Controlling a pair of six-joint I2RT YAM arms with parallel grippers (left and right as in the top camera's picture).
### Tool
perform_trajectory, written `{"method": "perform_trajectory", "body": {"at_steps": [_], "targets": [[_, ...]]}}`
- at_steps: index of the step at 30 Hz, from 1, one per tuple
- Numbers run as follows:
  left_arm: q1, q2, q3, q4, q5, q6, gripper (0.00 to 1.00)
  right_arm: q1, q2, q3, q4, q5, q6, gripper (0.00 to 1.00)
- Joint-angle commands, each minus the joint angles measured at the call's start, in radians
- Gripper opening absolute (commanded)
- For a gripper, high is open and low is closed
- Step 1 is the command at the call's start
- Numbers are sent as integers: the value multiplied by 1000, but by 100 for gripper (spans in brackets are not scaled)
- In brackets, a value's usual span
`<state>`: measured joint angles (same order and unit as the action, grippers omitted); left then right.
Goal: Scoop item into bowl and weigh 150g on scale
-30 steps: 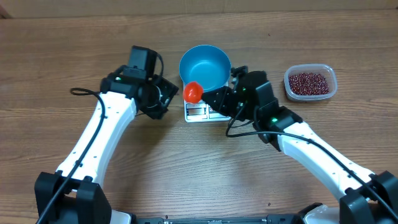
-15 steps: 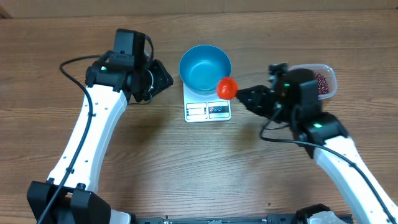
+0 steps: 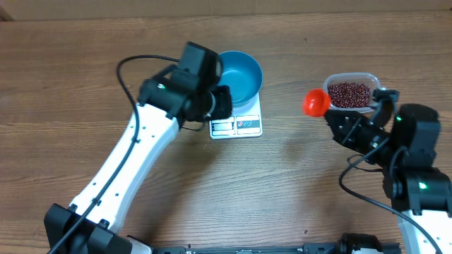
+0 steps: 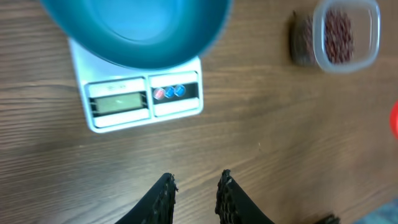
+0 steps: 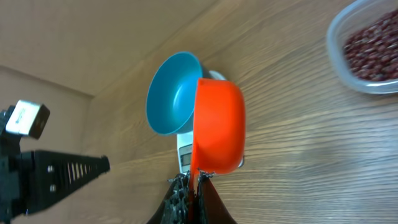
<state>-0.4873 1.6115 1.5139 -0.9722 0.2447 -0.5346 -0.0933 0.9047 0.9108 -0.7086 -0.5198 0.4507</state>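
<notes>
The light blue bowl (image 3: 244, 76) sits centred on the white kitchen scale (image 3: 247, 125), leaving the display strip uncovered at the near edge so it can be read. As far as the blurred left wrist view shows, the bowl is empty. The maroon beans (image 3: 349, 92) are all in the clear tub (image 3: 377, 90), well to the right of the scale.

The right tool (image 5: 191, 184) is clamped on the handle of the orange scoop (image 5: 217, 124). It holds the cup just beside the tub's left rim, probably to dip in from that side.

The left tool (image 4: 194, 194) hovers high above the left side of the scale. Its fingers are slightly apart with nothing between them. It crowds the bowl's left rim, but the right rim and the bare counter between scale and tub leave the scoop a clear path.
</notes>
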Motion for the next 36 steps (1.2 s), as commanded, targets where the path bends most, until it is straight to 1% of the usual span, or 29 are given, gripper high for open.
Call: {"method": "perform_trajectory", "body": {"at_steps": [1,5,11,14,16,21,24,30,34,36], "targets": [[-58,-7,26,5,-88,30,27,-16,-11,20,-4,-6,-57,4],[-100,3,26,5,-150,30,30,-16,-8,20,-6,-6,-67,4],[-121,16,26,4,-148,29,38,-16,-8,20,-5,-5,-67,4],[-133,25,26,1,-147,29,39,-16,-8,20,-13,-5,-67,4],[-142,32,26,1,-147,30,34,-16,-8,20,-21,-5,-67,4],[-169,63,26,0,-147,21,6,-16,-8,20,-36,-5,-67,4],[-193,100,26,1,-148,13,4,-16,-8,20,-45,-5,-67,4],[-213,214,26,4,-167,-60,4,-16,-8,20,-48,-6,-66,4],[-217,282,26,17,-182,-66,4,-16,-8,20,-48,-5,-66,4],[-220,312,26,31,-212,-72,4,-16,-8,20,-48,-5,-66,4]]}}
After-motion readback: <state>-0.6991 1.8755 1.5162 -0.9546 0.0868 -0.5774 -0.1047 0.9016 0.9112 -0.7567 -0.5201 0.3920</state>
